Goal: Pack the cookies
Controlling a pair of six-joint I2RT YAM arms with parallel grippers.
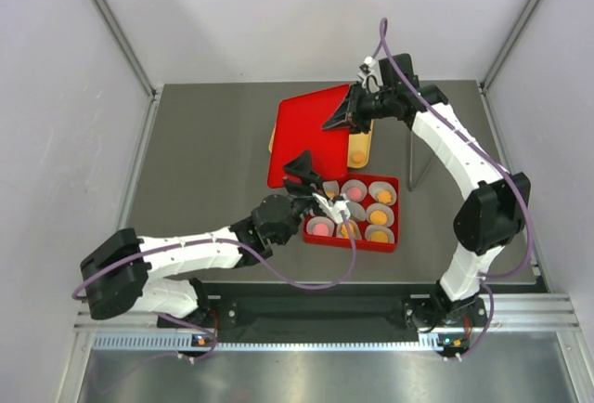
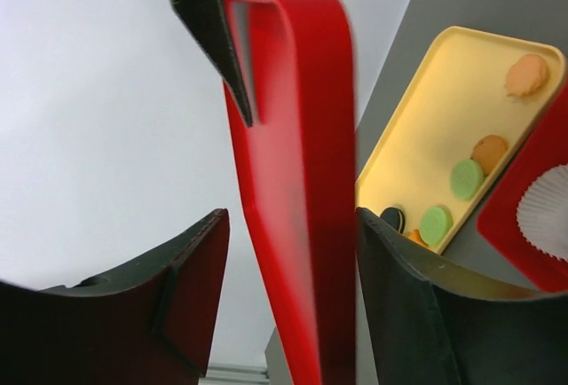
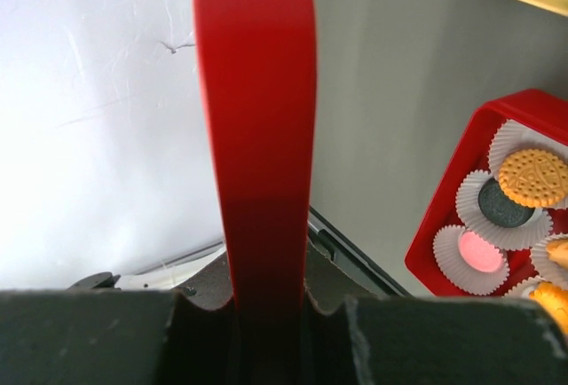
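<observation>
Left end effector (image 1: 303, 173) reaches in from the near-left corner of the bench (image 1: 204, 143) with its fingers parted on either side of the near rim of a red lid (image 1: 306, 134). In the left wrist view a gap shows on one side of the rim, so it brackets the lid without gripping it. The coming move turns on that: the lid's length runs straight away from this end effector toward the far side, and the rim already sits inside the jaws, so by my reading closing them is all that a two-armed hold needs. The lid appears lifted off the bench and partly covers a yellow tray (image 2: 417, 137) near the bench's middle. Loose cookies (image 2: 467, 178) lie on that tray, orange, green and one black. Just right of the left end effector, toward the near edge, sits the red box (image 2: 519, 176) with white paper cups (image 2: 543, 212), most of them holding cookies in orange, pink and black. Right end effector (image 1: 351, 117) comes from the near-right corner and is clamped tight on the lid's right rim, carrying it. Should the lid go onto the box, the left wrist hanging beside the box's left wall is what would stand in the way.
</observation>
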